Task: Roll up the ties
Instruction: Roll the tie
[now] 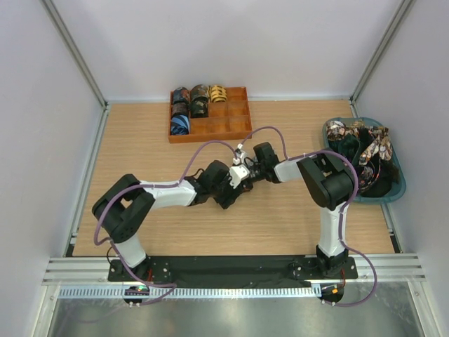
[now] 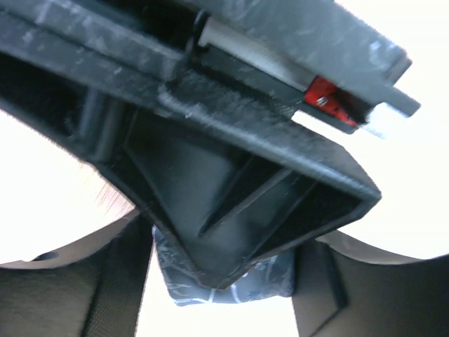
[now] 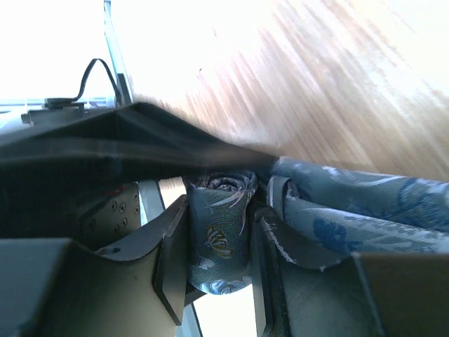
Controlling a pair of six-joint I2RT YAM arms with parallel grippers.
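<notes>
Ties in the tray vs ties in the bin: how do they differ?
Tray ties are rolled into small cylinders; bin ties lie as loose strips. Tray ties sit side by side in compartments of the tray; bin ties are heaped together in the bin. Both are patterned fabric.

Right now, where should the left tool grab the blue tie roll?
Probably pinch the end of the tie roll that pokes past the right tool, the left tool coming from the side away from the loose tail. The right tool's fingers cover its middle, leaving that end free.
</notes>
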